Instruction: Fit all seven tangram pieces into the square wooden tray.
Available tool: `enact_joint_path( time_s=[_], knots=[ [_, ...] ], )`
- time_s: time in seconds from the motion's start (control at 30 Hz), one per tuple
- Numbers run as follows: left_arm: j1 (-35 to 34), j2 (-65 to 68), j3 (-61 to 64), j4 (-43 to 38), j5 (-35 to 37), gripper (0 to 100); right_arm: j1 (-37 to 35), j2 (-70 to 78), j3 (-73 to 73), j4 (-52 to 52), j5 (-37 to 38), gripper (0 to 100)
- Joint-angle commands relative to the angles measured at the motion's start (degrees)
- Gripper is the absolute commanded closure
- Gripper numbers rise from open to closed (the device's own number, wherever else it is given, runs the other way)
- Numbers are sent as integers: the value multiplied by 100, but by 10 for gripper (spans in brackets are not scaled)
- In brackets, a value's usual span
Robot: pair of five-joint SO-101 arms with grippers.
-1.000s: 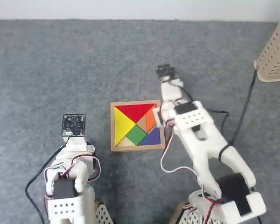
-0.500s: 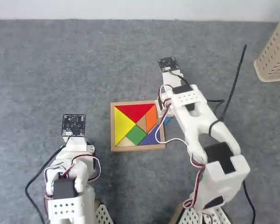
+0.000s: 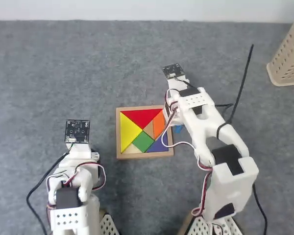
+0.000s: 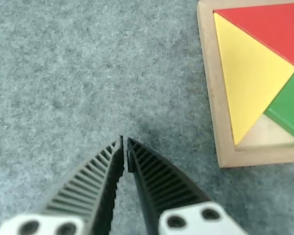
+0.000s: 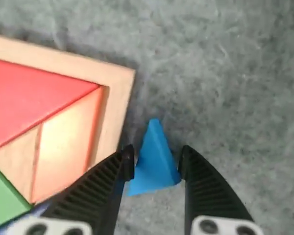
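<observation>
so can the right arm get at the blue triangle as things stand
Probably yes: the right gripper hangs open astride the blue triangle on the carpet, with nothing between them. The wooden tray rim sits close beside one finger.

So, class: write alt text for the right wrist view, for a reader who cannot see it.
The right gripper, open, straddles a small blue triangle lying on grey carpet just outside a corner of the wooden tray. Inside the tray near that corner sit a red piece and an orange piece.
</observation>
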Motion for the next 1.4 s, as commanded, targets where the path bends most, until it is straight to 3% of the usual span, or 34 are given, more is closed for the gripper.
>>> enact_joint_path(
  time_s=[0.0, 0.23, 0.6, 0.73, 0.83, 0.97, 1.37],
  knots=[
    [-35, -88, -66, 26, 44, 988, 110, -84, -237, 119, 290, 843],
    [-35, -88, -66, 26, 44, 988, 110, -92, -237, 224, 281, 997],
    [-35, -88, -66, 26, 44, 988, -75, -927, -563, 1235, 299, 992],
    [-35, -88, -66, 26, 44, 988, -277, -1903, 273, 892, 308, 992],
    [-35, -88, -66, 26, 44, 988, -848, -2484, 941, 532, 334, 992],
    [-35, -88, -66, 26, 44, 988, -1437, -2774, 1371, 259, 1002, 992],
    [-35, -88, -66, 26, 44, 988, -2316, -2360, 1503, -576, 2400, 991]
  ],
)
